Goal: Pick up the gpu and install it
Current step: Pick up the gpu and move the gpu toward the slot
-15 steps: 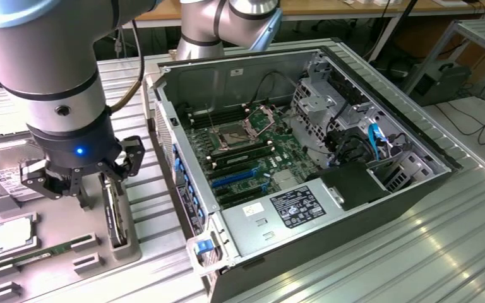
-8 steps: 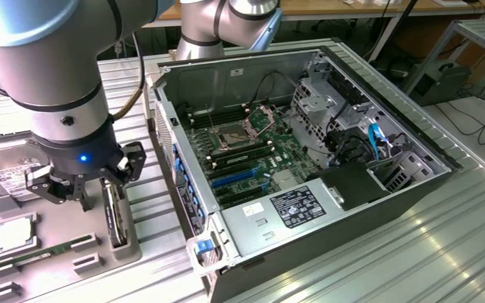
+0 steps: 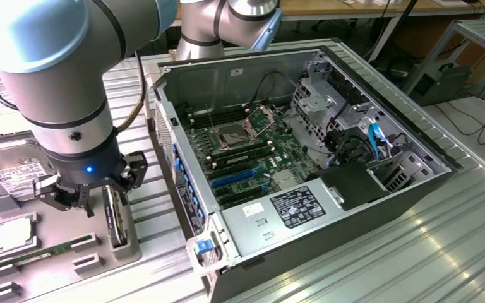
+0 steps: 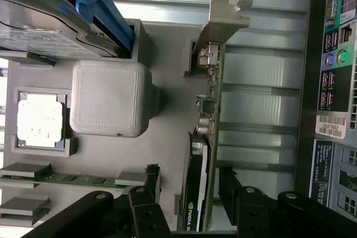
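The gpu [image 3: 118, 222] stands on its long edge in a slot of the grey holder tray [image 3: 131, 254], left of the open computer case [image 3: 411, 136] in the exterior view. In the wrist view the gpu [image 4: 212, 101] is a thin dark card with its silvery bracket [image 4: 226, 18] at the far end. My gripper [image 3: 99, 201] hangs just above the card and is open. Its black fingers [image 4: 146, 196] stand on either side of the card's near end, with a gap on each side. The motherboard [image 3: 242, 151] lies exposed inside the case.
The tray also holds a silver hard drive [image 3: 15, 173] with a blue frame [image 4: 106, 4], a processor chip [image 4: 40, 116], a grey block [image 4: 110, 98] and a green memory stick [image 4: 67, 179]. The case's rear port panel [image 4: 334, 82] is well to the right of the card.
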`<state>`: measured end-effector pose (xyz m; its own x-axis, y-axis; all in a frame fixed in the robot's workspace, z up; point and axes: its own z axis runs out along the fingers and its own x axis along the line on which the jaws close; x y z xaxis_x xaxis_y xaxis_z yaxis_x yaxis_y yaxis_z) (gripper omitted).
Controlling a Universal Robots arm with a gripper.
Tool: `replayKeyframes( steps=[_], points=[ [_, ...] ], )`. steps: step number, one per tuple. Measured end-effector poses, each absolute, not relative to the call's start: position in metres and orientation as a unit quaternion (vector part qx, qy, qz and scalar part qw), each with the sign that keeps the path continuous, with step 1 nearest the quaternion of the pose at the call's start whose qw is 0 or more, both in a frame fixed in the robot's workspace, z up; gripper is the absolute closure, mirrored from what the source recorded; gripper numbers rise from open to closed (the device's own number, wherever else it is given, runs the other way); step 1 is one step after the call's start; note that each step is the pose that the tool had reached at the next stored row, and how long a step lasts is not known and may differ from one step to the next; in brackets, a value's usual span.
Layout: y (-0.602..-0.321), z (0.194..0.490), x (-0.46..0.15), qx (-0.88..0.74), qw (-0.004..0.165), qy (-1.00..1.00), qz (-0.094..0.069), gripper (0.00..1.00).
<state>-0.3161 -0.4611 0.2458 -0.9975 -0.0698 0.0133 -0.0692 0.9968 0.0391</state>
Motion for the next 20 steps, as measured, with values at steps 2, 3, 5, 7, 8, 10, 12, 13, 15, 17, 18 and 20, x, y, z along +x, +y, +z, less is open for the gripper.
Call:
replayKeyframes(
  steps=[2, 3, 5, 7, 8, 10, 12, 13, 15, 17, 18, 20],
  points=[
    [-0.461, 0.242, -0.316, 0.035, 0.007, -0.999, -0.019, 0.45],
    [-0.461, 0.241, -0.316, 0.035, 0.007, -0.999, -0.020, 0.45],
    [-0.461, 0.237, -0.316, 0.035, 0.007, -0.999, -0.020, 0.45],
    [-0.461, 0.234, -0.316, 0.035, 0.007, -0.999, -0.020, 0.45],
    [-0.461, 0.234, -0.316, 0.035, 0.007, -0.999, -0.020, 0.45],
    [-0.461, 0.234, -0.316, 0.035, 0.007, -0.999, -0.020, 0.45],
    [-0.461, 0.234, -0.316, 0.035, 0.007, -0.999, -0.020, 0.45],
    [-0.461, 0.234, -0.316, 0.035, 0.007, -0.999, -0.020, 0.45],
    [-0.461, 0.234, -0.316, 0.035, 0.007, -0.999, -0.020, 0.45],
    [-0.461, 0.233, -0.316, 0.035, 0.007, -0.999, -0.020, 0.45],
    [-0.461, 0.233, -0.316, 0.035, 0.007, -0.999, -0.020, 0.45],
    [-0.460, 0.233, -0.316, 0.034, 0.007, -0.999, -0.020, 0.45]
  ],
)
